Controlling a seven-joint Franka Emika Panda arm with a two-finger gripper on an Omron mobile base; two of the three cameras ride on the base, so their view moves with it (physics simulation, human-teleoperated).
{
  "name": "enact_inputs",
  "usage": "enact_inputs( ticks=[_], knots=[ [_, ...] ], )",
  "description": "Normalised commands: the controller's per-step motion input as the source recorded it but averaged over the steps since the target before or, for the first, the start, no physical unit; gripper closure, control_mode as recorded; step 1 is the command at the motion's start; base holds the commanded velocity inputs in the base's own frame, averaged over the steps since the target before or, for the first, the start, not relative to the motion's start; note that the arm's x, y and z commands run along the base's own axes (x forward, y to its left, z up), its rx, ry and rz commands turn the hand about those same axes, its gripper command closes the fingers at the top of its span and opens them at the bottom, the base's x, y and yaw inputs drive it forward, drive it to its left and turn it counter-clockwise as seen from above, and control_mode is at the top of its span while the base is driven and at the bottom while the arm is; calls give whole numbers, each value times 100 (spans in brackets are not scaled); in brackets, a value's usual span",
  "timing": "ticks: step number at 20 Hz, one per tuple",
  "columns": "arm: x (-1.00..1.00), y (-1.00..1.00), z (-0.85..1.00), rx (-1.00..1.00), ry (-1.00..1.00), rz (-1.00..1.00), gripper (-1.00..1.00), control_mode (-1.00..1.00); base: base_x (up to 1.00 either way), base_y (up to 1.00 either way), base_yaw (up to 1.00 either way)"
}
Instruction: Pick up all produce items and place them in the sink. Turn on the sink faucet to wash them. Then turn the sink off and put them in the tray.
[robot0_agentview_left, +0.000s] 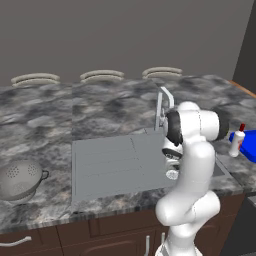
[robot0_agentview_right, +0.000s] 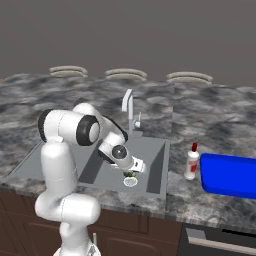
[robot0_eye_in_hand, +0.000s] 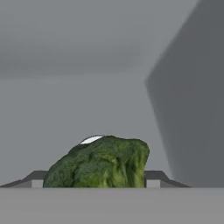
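Broccoli floret (robot0_eye_in_hand: 98, 164) lies apparently sideways between the fingers (robot0_eye_in_hand: 153, 178).

Landmark: sink (robot0_agentview_right: 155, 150)
Basin interior: gripper (robot0_agentview_right: 131, 174) is low inside, the floret (robot0_eye_in_hand: 99, 163) between its fingertips, over the white drain (robot0_agentview_right: 130, 182); grey walls close on all sides
Behind sink: faucet (robot0_agentview_right: 128, 107) stands at the back rim, blocking a straight rear approach
Right of sink: bottle (robot0_agentview_right: 192, 161) just beside the rim, blue tray (robot0_agentview_right: 230, 176) beyond it
Left of sink: flat drainboard (robot0_agentview_left: 107, 165), open above; colander (robot0_agentview_left: 20, 177) well apart
Above basin: open
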Motion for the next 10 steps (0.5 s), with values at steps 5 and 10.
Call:
enact_inputs(
  ticks=[5, 10],
  knots=[
    [-10, -25, 100, 7, 5, -4, 100, -100, 0, 0, 0],
    [5, -6, 100, 3, 11, -6, 100, -100, 0, 0, 0]
  ],
)
